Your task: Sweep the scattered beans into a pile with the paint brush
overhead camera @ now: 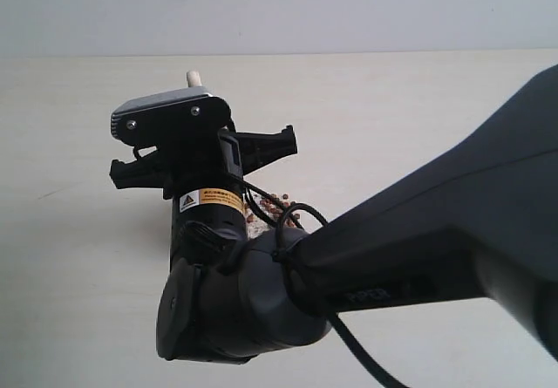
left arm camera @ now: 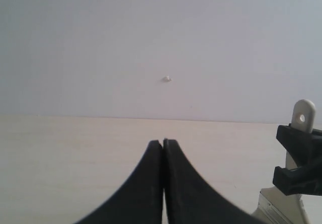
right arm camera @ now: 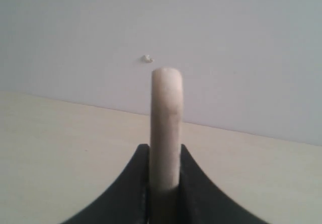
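1. My right arm (overhead camera: 410,248) stretches in from the right over the pale wood-grain table (overhead camera: 78,257). Its dark, bulky wrist hides the brush's bristles.
2. My right gripper (right arm camera: 165,151) pinches the paint brush (right arm camera: 166,118) upright by its smooth, rounded pale handle.
3. My left gripper (left arm camera: 162,144) is empty, its curved black fingers pressed together.
4. Tiny reddish-brown beans (overhead camera: 275,203) lie on the table beside my right wrist, mostly covered.

paint brush (right arm camera: 165,113) pale cream | beans (overhead camera: 277,203) reddish-brown | right gripper (right arm camera: 165,151) black | table (overhead camera: 70,257) pale beige
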Robot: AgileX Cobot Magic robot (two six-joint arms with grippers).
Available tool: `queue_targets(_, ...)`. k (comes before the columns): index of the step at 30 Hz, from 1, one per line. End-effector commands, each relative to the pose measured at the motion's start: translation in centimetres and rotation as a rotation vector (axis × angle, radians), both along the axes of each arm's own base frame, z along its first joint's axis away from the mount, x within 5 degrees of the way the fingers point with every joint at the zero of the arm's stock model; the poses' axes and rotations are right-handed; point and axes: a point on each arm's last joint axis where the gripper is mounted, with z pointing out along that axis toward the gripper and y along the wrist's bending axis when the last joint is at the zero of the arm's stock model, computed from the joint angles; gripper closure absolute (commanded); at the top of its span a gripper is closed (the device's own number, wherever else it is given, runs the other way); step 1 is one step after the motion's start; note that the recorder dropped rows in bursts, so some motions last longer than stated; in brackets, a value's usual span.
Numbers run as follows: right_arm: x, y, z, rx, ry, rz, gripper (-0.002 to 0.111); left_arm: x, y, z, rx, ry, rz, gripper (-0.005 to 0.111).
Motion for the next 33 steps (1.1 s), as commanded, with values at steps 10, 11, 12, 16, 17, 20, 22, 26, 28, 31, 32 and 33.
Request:
queue_targets(10, -0.6, 0.2, 5.1, 0.095, -0.074, 0.056, 0.108, -0.1, 0.1, -0.1, -0.003, -0.004, 0.004, 0.107)
queue_targets(11, -0.7, 0.1, 5.5, 0.101, -0.079, 0.058, 0.108, -0.1, 0.1, -0.1, -0.003, -0.004, 0.004, 0.107)
queue_targets(12, -0.8, 0.1, 5.9, 0.108, -0.080, 0.056, 0.108, -0.1, 0.1, -0.1, -0.003, -0.004, 0.004, 0.107)
queue_targets(16, -0.9, -0.7, 7.0, 0.080, -0.061, 0.001, 0.108, -0.1, 0.1, -0.1, -0.003, -0.004, 0.004, 0.107)
queue_targets(17, -0.9, -0.9, 7.1, 0.067, -0.053, -0.012, 0.108, -0.1, 0.1, -0.1, -0.003, -0.004, 0.004, 0.107)
queue_targets(20, -0.8, -1.1, 7.2, -0.060, -0.052, -0.030, 0.108, -0.1, 0.1, -0.1, -0.003, -0.004, 0.004, 0.107)
queue_targets(22, -0.9, -1.5, 8.1, -0.262, -0.080, -0.033, 0.108, -0.1, 0.1, -0.1, -0.003, -0.004, 0.004, 0.107)
queue_targets(26, 0.2, -4.3, 10.2, -0.331, 0.019, -0.161, 0.108, -0.1, 0.1, -0.1, -0.003, -0.004, 0.004, 0.107)
queue_targets(28, 1.7, -6.7, 11.4, -0.321, 0.068, -0.220, 0.108, -0.1, 0.1, -0.1, -0.003, -0.004, 0.004, 0.107)
queue_targets(31, 3.6, -9.3, 11.7, -0.348, 0.223, -0.157, 0.108, -0.1, 0.1, -0.1, -0.003, -0.004, 0.004, 0.107)
queue_targets(32, 4.0, -10.4, 11.9, -0.411, 0.286, -0.142, 0.108, -0.1, 0.1, -0.1, -0.003, -0.004, 0.004, 0.107)
queue_targets(33, 4.3, -11.2, 11.9, -0.459, 0.342, -0.132, 0.108, -0.1, 0.1, -0.1, -0.003, -0.004, 0.004, 0.107)
